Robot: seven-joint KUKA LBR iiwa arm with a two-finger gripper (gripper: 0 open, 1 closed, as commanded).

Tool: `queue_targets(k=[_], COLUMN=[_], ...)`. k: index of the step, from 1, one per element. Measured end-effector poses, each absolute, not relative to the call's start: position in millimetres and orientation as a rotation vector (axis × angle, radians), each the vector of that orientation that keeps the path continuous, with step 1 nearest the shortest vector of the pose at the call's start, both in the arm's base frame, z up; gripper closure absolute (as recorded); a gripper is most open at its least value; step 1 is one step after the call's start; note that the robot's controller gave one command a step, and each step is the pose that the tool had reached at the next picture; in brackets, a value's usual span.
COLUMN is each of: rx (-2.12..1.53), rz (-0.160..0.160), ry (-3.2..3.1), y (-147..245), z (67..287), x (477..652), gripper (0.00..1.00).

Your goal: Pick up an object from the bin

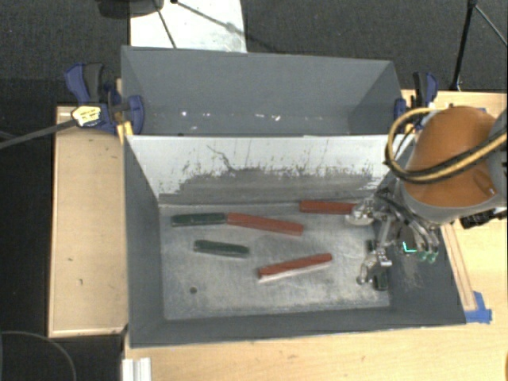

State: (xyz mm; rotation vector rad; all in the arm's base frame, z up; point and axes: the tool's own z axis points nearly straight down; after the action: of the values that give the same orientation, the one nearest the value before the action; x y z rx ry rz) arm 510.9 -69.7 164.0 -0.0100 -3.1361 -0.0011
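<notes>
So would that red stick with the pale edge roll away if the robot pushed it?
Probably not: the red stick looks flat-sided, so it would likely slide on the bin floor. It lies straight, so it's probably stiff. Being thin, it seems light.

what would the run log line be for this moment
gripper: low, right side of bin | nearest: dark green stick, at the fingers | held: nothing visible

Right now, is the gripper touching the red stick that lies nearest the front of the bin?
Apart. The camera view shows bare grey bin floor between the gripper and the right end of the red stick.
</notes>
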Motion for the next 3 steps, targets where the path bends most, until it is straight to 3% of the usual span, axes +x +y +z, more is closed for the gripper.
queue_targets(k=[1,2,3], rx=[-0.007,0.067,-0.196], rz=[0.0,0.004,0.0], ry=[-3.144,-3.151,-3.14], y=[-69.5,-56.1,-33.1], z=[167.9,134.4,75.1], x=[512.8,529.9,543.0], gripper=[0.0,0.0,1.0])
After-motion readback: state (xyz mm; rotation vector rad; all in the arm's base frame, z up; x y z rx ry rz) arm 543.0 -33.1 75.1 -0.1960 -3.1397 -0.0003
